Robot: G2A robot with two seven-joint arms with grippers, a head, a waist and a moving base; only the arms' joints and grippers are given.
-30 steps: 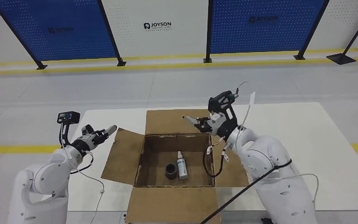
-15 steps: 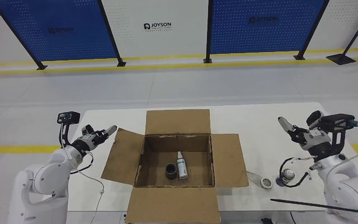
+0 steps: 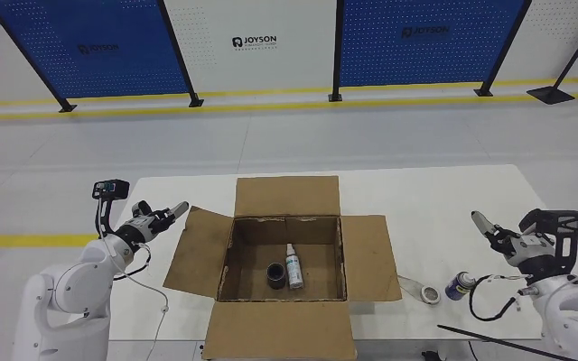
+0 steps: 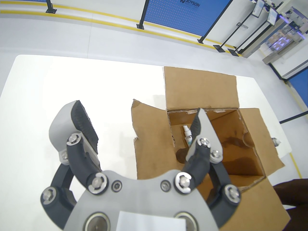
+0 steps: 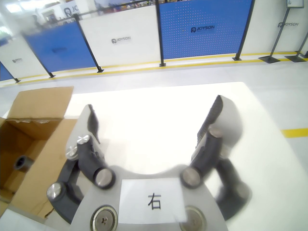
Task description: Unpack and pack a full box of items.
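The left gripper [image 4: 139, 110] gapes wide, holding nothing. The right gripper [image 5: 154, 102] gapes too. Both sit far out to their own sides.

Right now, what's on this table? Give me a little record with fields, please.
box: open, flaps spread, mid-table
inside box: spray bottle, black tube
outside box: clear bottle and can, on the table
left end effector: open, empty
right end effector: open, empty

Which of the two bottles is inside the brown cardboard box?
The small white spray bottle, next to a dark cylinder in the brown cardboard box. The clear plastic bottle lies outside it, on the white table.
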